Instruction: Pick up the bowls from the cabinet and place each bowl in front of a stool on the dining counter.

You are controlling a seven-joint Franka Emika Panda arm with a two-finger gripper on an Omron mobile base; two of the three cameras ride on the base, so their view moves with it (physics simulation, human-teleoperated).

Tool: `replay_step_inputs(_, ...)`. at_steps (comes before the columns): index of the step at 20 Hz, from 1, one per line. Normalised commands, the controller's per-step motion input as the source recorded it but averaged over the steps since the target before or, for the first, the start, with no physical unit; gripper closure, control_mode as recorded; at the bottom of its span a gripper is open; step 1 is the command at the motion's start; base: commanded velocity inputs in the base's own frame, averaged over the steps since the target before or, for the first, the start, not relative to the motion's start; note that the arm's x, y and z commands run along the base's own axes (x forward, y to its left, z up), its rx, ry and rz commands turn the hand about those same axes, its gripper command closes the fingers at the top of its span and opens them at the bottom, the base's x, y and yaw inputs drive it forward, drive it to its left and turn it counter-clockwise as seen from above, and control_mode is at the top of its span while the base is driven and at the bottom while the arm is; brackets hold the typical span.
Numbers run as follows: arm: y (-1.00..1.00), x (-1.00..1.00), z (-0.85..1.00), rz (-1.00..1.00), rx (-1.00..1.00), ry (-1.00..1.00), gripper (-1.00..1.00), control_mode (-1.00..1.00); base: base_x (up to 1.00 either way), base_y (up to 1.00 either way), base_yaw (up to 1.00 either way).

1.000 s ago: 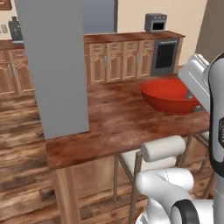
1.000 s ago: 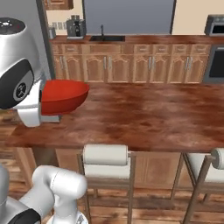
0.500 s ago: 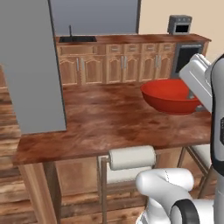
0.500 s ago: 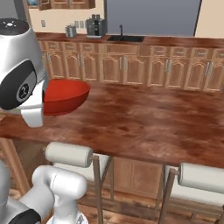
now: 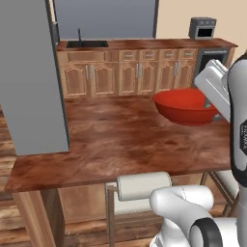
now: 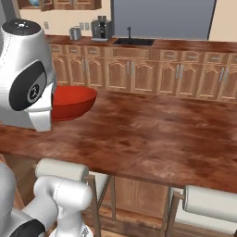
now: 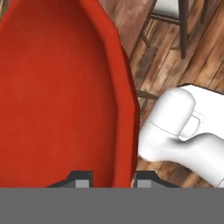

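— What does the machine look like?
— A glossy white arm of rounded, fat segments (image 5: 181,202), with dark grey rings at the joints.
— And near the hand (image 7: 111,178)?
— A boxy white wrist block (image 5: 212,87) just behind it, and two small dark finger tips (image 7: 81,178) with pale grey pads.

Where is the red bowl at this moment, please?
The red bowl is held by its rim in the claw, above the dining counter, at its right end in the left base view.

Base swung round w/ red bowl (image 5: 185,105) carried along, dining counter (image 5: 111,140) now more square-on
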Motion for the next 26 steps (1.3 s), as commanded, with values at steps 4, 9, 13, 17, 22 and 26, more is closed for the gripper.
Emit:
replay_step_inputs(4,0.00,1.00,-0.61,0.06,0.04,0.00,1.00,-1.00,0.00,0.00,0.00)
replay_step_inputs(9,0.00,1.00,-0.88,0.12,0.05,0.00,1.00,-1.00,0.00,0.00,0.00)
replay_step_inputs(13,0.00,1.00,-1.00,0.13,0.03,0.00,1.00,-1.00,0.00,0.00,0.00)
replay_step_inputs(17,-0.13,1.00,-0.82,0.13,0.08,0.00,1.00,-1.00,0.00,0.00,0.00)
replay_step_inputs(22,-0.09,1.00,-0.95,0.13,0.05,-0.01,1.00,-1.00,0.00,0.00,0.00)
replay_step_inputs(26,0.00,1.00,-0.95,0.13,0.01,0.00,1.00,-1.00,0.00,0.00,0.00)
